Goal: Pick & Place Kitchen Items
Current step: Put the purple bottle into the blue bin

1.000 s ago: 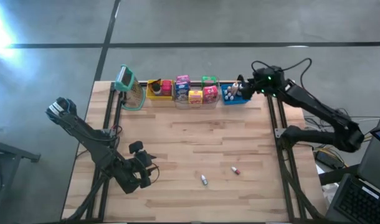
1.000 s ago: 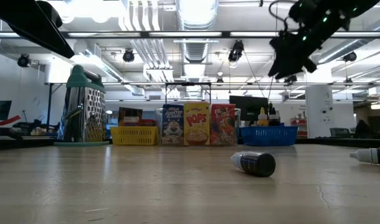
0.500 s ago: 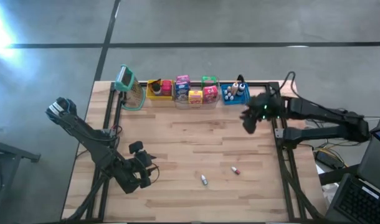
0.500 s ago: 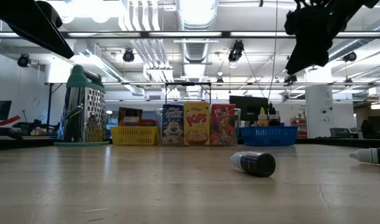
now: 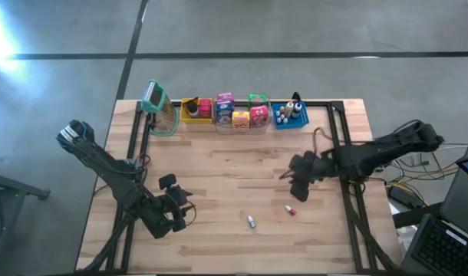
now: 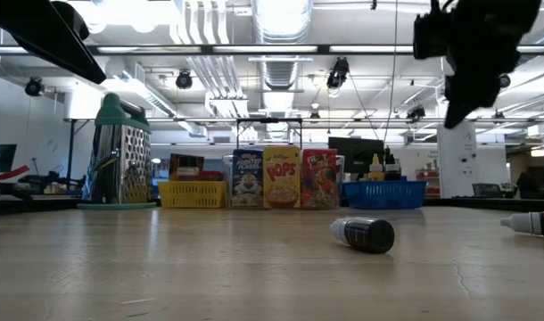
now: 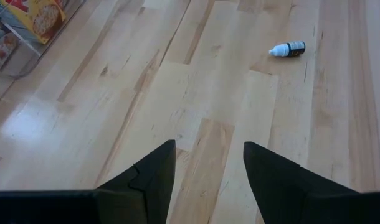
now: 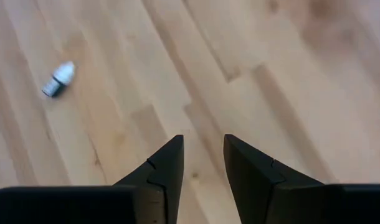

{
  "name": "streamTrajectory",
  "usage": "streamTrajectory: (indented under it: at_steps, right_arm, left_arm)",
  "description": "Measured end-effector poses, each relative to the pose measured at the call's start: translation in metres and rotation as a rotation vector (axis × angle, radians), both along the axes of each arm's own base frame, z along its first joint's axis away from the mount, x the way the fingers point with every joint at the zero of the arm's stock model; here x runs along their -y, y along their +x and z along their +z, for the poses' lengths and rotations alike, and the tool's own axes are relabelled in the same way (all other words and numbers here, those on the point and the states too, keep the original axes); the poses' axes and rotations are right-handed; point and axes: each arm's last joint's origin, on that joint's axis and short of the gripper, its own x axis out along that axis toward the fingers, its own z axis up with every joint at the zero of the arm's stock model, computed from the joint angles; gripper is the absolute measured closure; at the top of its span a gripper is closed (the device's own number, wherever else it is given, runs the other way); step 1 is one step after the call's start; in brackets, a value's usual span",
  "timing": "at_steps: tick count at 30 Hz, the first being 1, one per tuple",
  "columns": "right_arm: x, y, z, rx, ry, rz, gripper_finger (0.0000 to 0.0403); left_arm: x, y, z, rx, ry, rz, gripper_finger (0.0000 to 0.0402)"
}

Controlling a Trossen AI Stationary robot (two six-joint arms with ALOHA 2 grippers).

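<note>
Two tiny bottles lie on their sides on the wooden table: a dark-labelled one and a white one with a red end. My right gripper hovers open and empty above the table, just on the far side of the red-ended bottle. A small bottle shows ahead of its fingers. My left gripper waits open near the table's near left. Mini cereal boxes stand in the clear bin.
Along the far edge stand a grater, a yellow bin, the clear bin and a blue bin with small bottles. Black frame rails run along both table sides. Bare wood lies between the bins and the bottles.
My right gripper has left the blue bin at the far edge, swung toward the near edge and come down over the table's right middle, close to the red-ended bottle. The left arm and both bottles have stayed where they were.
</note>
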Motion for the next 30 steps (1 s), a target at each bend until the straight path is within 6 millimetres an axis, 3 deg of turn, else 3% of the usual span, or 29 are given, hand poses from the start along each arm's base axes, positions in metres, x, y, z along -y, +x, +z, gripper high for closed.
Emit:
streamTrajectory:
  at_steps: [4,11,20,30]
  right_arm:
    - [-0.017,0.014,-0.015,-0.1,0.01,0.005,0.0299]
    - [-0.042,0.058,-0.022,-0.249,0.057,0.075,0.0294]
    - [-0.058,0.103,-0.024,-0.676,-0.037,0.13,0.0277]
    - [-0.07,0.146,-0.053,-0.819,0.146,0.275,0.0278]
  left_arm:
    - [0.0,0.0,0.0,0.001,0.0,0.0,0.0206]
    - [0.0,0.0,0.0,0.002,0.003,0.001,0.0206]
    - [0.0,0.0,0.0,0.002,0.002,0.001,0.0206]
    - [0.0,0.0,0.0,0.002,0.002,0.001,0.0206]
